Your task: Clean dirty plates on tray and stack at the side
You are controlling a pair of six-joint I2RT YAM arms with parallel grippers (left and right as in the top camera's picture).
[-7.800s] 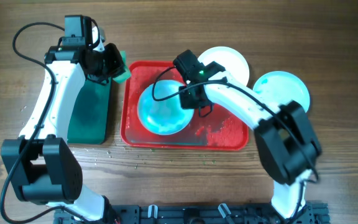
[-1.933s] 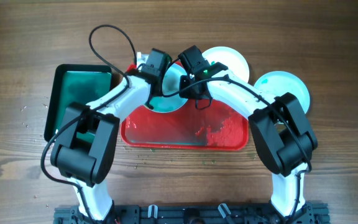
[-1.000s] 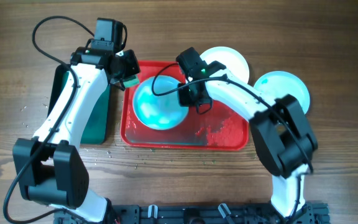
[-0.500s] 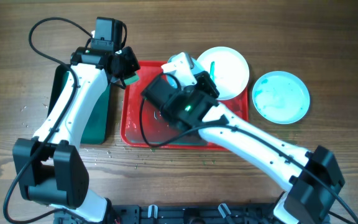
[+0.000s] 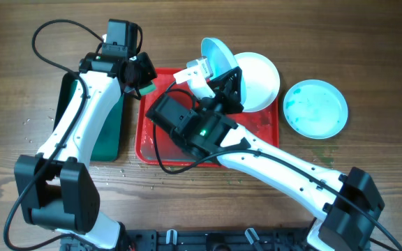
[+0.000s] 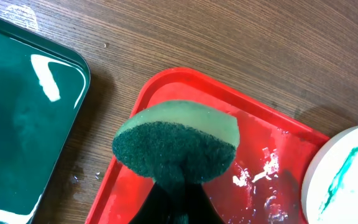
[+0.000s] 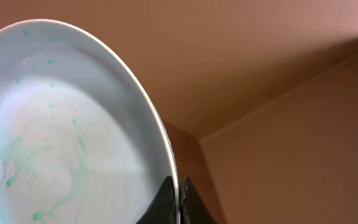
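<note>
My right gripper is shut on the rim of one plate and holds it tilted up on edge above the back of the red tray. In the right wrist view the fingers pinch that plate's rim, whose face has faint teal streaks. A second plate with a teal streak lies on the tray's back right corner. A third, teal-tinted plate lies to the right. My left gripper is shut on a green sponge over the tray's back left corner.
A dark green tray lies left of the red tray and also shows in the left wrist view. The red tray's floor is wet with white and teal residue. My right arm stretches across the tray from the front right.
My right gripper has lifted the plate higher and tipped it more on edge, toward the back of the tray. My left arm with the sponge has stayed still.
</note>
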